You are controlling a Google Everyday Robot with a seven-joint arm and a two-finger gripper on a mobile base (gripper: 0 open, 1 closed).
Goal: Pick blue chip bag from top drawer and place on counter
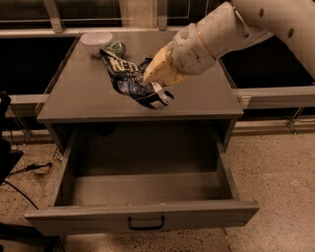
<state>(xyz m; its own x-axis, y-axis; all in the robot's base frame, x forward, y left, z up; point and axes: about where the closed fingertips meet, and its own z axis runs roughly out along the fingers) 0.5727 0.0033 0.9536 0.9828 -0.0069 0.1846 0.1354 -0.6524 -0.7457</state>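
Navy foil bag (129,81) is over the tabletop (206,98), just in front of the bowl (96,42), with the end effector (155,76) clenched on its crumpled middle. Danger: a sticky release could drag it away from the bowl, into the open drawer (142,189).

You're looking at a pale, speckled stone-like floor (275,167) under warm, dim light. Behind the grey cabinet (225,132) you have dark glass panels (29,54) framed by pale rails (275,94), with an upright post (53,15) above. At your left, black cables (22,170) trail across the floor beside a dark shape (6,157). The gripper (156,75) hangs over the counter (206,96), near its middle.
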